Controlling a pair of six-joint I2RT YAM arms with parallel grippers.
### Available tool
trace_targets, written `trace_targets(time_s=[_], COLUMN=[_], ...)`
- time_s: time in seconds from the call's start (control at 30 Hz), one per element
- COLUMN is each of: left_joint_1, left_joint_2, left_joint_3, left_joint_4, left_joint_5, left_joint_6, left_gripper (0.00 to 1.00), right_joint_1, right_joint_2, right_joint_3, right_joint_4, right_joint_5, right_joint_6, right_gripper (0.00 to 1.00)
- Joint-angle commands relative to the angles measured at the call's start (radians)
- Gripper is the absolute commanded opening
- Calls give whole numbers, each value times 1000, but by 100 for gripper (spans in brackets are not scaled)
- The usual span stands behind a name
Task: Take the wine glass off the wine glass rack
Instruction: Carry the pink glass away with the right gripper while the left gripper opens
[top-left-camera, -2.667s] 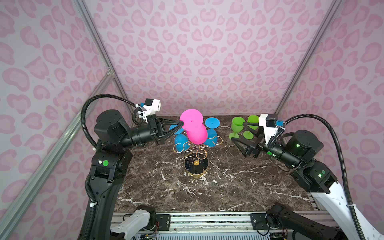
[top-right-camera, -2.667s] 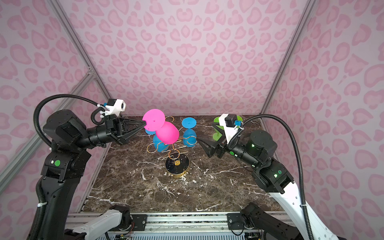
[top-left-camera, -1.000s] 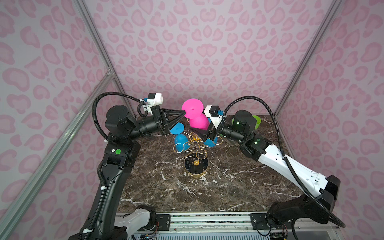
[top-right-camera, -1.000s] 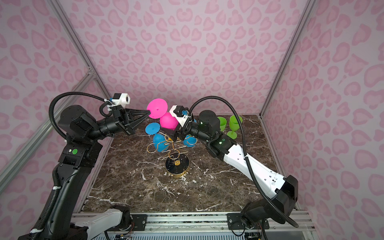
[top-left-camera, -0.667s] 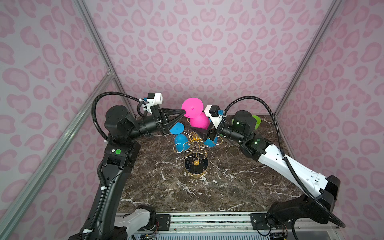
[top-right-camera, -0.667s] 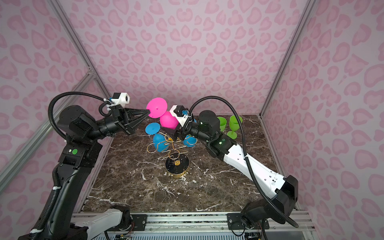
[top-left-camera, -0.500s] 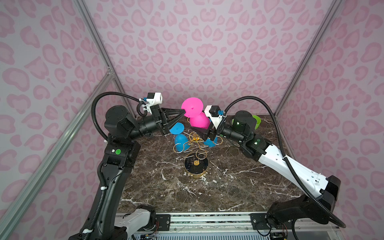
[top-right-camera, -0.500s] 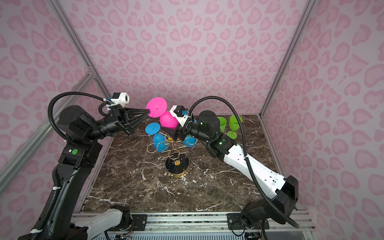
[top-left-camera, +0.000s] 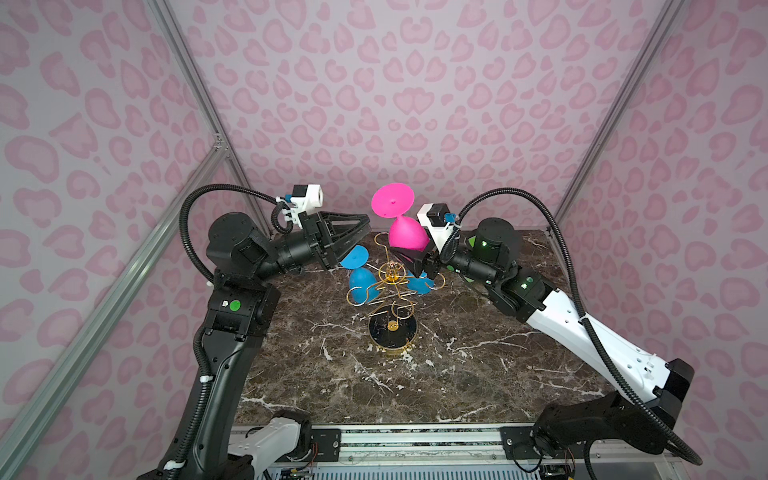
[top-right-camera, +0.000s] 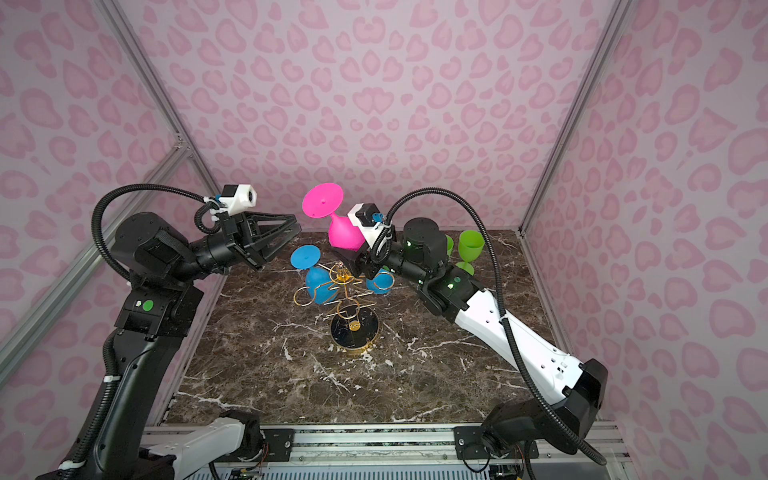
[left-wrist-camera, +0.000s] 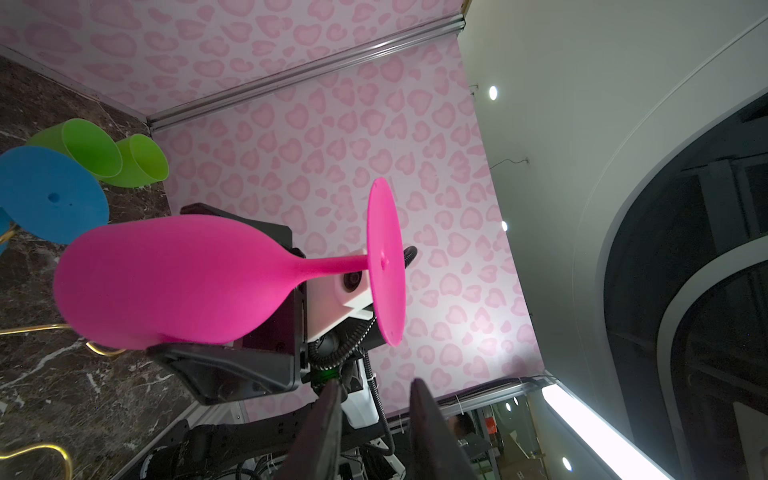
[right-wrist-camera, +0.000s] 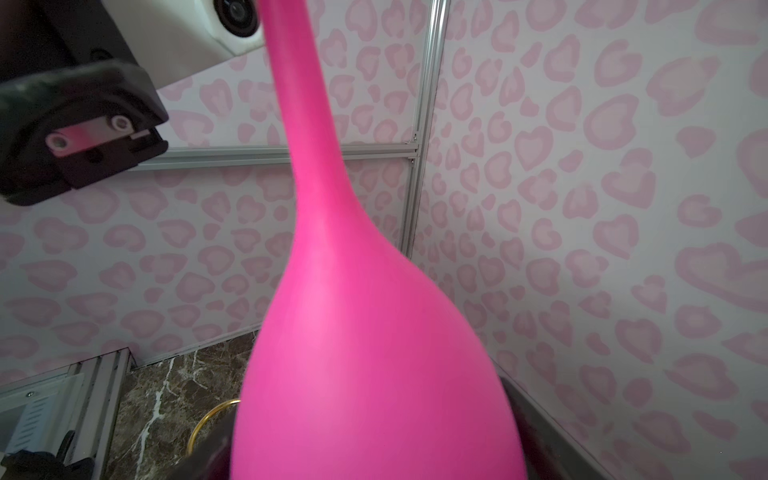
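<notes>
Pink heart-spotted walls (top-left-camera: 407, 104), framed by aluminium corner posts (top-left-camera: 198, 95), enclose a dark veined marble table (top-left-camera: 415, 374); in the left wrist view a white ceiling (left-wrist-camera: 582, 104) carries small recessed lights (left-wrist-camera: 493, 92)

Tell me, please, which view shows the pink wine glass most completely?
Left wrist view: the pink wine glass appears nearly whole, bowl, stem and foot. Both top views show it small, rim hidden; the right wrist view crops its foot.
</notes>
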Motion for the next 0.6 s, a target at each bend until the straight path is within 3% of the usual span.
trace_targets(time_s=[0.0, 0.1, 0.23, 0.43, 0.57], left_joint_1=[1, 2, 2, -15, -43], left_joint_2=[-5, -12, -16, -36, -36], left_joint_3=[-2, -1, -3, 7, -41], left_joint_4=[48, 43, 47, 56, 156], left_joint_5=[-23, -65, -231, -468, -541], left_joint_6=[54, 118, 263, 703, 1013], left_gripper=[35, 45, 45, 45, 47], right_joint_1=[-13, -30, -66, -85, -88], right_joint_2=[-18, -39, -77, -153, -192], right_joint_3=[32, 76, 138, 160, 156], right_joint_4=[-74, -181, -352, -517, -590], right_joint_5=[40, 58, 92, 147, 168], right_joint_6=[54, 84, 126, 132, 144], right_gripper=[77, 75, 73, 70, 69])
